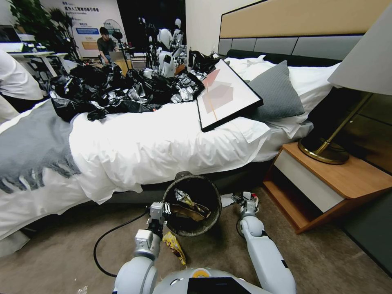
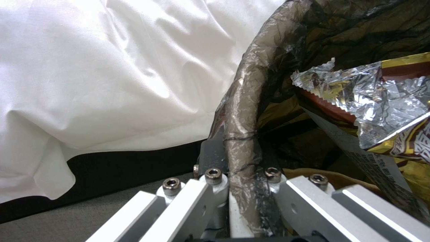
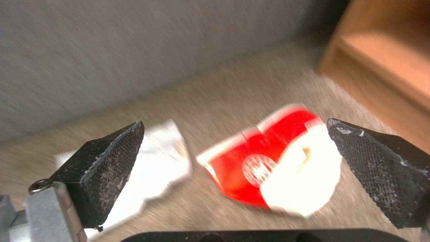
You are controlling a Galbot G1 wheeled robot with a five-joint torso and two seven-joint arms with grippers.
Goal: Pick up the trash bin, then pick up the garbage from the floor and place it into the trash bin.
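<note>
1. Left pincer [image 1: 163, 209] is clamped on the left rim of the trash bin [image 1: 212, 222]; in the left wrist view the bag-wrapped rim [image 2: 242, 127] runs down between its metal links.
2. Right pincer [image 3: 235, 168] is spread wide with nothing between its two black textured pads [image 3: 107, 164]. It hangs over a crushed red-and-white carton [image 3: 264, 164] on the carpet and does not touch it.
3. One trash bin, round and lined with a black bag, is held off the carpet in front of the bed [image 1: 155, 147], its mouth tilted toward the robot.
4. Inside the bin lie one foil snack wrapper [image 2: 381, 101] and something tan beneath it.
5. Floor litter counted: one carton, one piece of white paper [image 3: 157, 168] just beside it, and one yellow snack wrapper [image 1: 174, 246] under the left arm.
6. One nightstand [image 1: 326, 183] stands to the right, carrying one lamp [image 1: 326, 149].
</note>
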